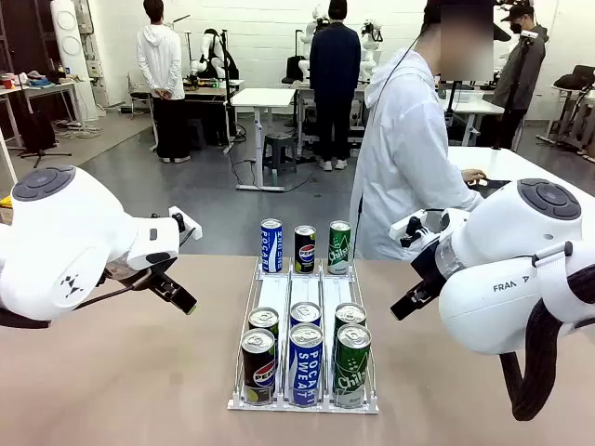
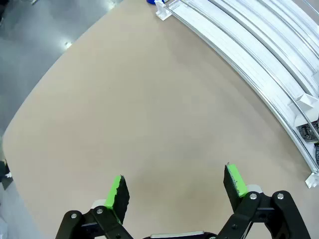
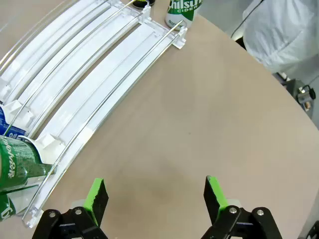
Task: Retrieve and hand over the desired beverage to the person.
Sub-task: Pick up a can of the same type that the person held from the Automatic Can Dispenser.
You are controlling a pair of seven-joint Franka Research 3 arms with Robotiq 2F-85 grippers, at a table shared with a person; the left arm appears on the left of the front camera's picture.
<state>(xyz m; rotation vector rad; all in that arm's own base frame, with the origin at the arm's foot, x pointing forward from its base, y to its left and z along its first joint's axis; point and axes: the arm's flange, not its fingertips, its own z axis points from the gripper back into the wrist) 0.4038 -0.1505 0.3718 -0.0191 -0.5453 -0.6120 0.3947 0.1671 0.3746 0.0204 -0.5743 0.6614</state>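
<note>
Both arms sit either side of the can rack (image 1: 276,295), and nothing is picked up yet. Left jaws: wide apart, nothing between the green pads (image 2: 116,193), bare surface (image 2: 139,109) beneath. Right jaws: also apart and empty.

The beverages: three upright cans stand at the rack's near end, a Pepsi can (image 1: 257,364), a Pocari Sweat can (image 1: 305,362) and a Chilsung Cider can (image 1: 351,364). A second row stands right behind them, and three more stand past the far end. Which one the person (image 1: 404,158) wants, I can't tell. They stand at the far side, turned sideways, one hand (image 1: 472,176) down on another table, pointing at nothing.

Now the relation that matters. From the left jaws the rack lies up and to the right, with a dark can (image 2: 310,130) peeking in at the edge, so the Pepsi lane is nearest them. From the right jaws the rack lies up and to the left, with a green can (image 3: 17,167) close by on the left, so the Chilsung lane is theirs. Pocari sits between, about even.

Every can's long axis is upright, while both jaws look down at the surface. My call: whichever arm goes must swing in toward the rack and level out to close across a can's side. The person's white jacket (image 3: 284,35) shows beyond the right jaws, so that arm looks nearer for the handover.
</note>
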